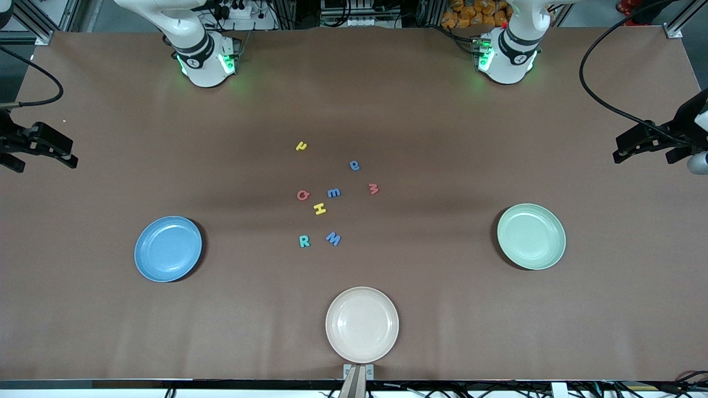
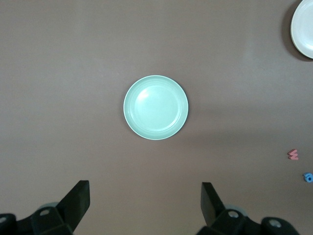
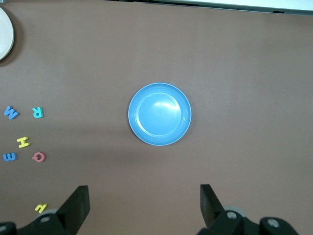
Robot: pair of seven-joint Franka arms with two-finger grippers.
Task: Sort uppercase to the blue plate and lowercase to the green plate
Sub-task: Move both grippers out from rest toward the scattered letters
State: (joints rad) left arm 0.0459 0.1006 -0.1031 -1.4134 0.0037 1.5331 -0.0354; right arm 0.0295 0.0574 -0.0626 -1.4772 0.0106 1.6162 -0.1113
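Note:
Mid-table lie the uppercase letters: red Q point(image 1: 303, 195), yellow H point(image 1: 319, 208), teal R point(image 1: 304, 241) and angular blue M point(image 1: 333, 238). Among them are the lowercase ones: a tiny yellow hooked letter point(image 1: 301, 146), a blue a-like letter point(image 1: 355, 165), a red m point(image 1: 374, 189) and a rounded blue m point(image 1: 333, 193). The blue plate point(image 1: 168, 249) lies toward the right arm's end, the green plate point(image 1: 531, 236) toward the left arm's end. My right gripper point(image 3: 144, 191) hangs open high over the blue plate point(image 3: 160, 114). My left gripper point(image 2: 145, 188) hangs open high over the green plate point(image 2: 155, 107).
A cream-white plate point(image 1: 362, 324) lies near the table's front edge, nearer to the camera than the letters. Both arm bases stand at the table's back edge. Black cables run along both ends of the table.

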